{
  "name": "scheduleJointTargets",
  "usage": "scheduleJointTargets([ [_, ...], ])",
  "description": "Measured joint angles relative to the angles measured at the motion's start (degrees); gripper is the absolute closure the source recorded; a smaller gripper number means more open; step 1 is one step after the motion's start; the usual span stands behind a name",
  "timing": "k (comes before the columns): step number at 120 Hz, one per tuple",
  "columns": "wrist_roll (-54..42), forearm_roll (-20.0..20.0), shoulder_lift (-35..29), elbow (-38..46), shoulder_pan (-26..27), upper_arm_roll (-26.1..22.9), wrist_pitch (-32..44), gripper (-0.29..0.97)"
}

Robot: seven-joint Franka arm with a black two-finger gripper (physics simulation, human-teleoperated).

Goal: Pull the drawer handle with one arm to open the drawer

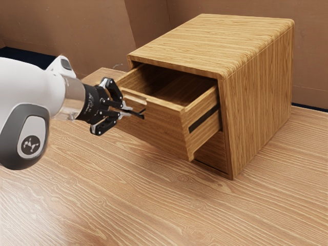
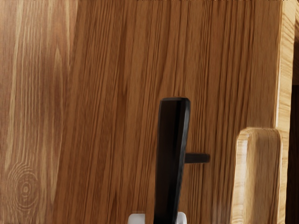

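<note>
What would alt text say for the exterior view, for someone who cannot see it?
The black pincer of a white robot arm grips the dark handle of a wooden drawer, which stands partly pulled out of a wooden cabinet on a wood-grain table.

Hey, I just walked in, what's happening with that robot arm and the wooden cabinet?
The arm has its gripper at the black handle on the front of the drawer. The drawer belongs to a wooden cabinet standing on the table. It sits partway out of the cabinet, with its inside showing. The opening is under way, not yet a full pull.
</note>
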State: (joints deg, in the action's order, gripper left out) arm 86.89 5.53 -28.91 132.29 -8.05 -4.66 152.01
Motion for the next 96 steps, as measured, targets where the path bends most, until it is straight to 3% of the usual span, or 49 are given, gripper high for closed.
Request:
scheduleJointTargets([
  [96,-0.24,0.23,-14.67,11.68,0.07,0.81,-0.16,0.79],
])
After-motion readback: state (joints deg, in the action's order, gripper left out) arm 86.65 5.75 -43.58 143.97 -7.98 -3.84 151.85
